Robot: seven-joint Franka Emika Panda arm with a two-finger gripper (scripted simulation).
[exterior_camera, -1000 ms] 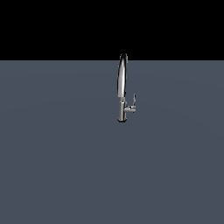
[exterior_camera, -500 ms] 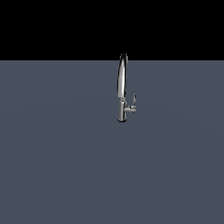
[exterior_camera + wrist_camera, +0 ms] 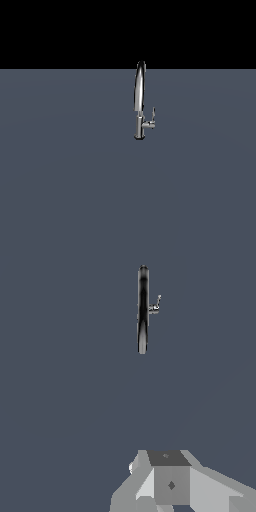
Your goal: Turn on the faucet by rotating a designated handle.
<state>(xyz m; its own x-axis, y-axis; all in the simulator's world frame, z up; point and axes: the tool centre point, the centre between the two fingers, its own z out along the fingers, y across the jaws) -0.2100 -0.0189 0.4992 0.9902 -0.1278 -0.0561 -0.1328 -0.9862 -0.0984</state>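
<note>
1. Nearest the wrist camera sits the pincer [image 3: 172,491], seen only as grey housing blocks; its fingertips are cut off by the frame edge, so I cannot tell whether it is wide or narrow. It appears nowhere in the exterior view, and it holds nothing that can be seen
2. Between it and the target lies a long stretch of bare grey bench [image 3: 75,190], so the step in hand looks like the approach, with the task barely begun
3. Farther off, the faucet [image 3: 139,100] stands upright on the bench, well apart from the pincer
4. The handle [image 3: 151,119] juts from the base on the exterior view's right, its thin tip turned upward; in the wrist view it shows as a tiny stub beside the spout [image 3: 143,308]
5. To do it well, I would aim for the handle rather than the tall arch, come in from its open side, set the jaws wide enough before arrival, and push along the lever's arc, since a thin shiny tip may slip
</note>
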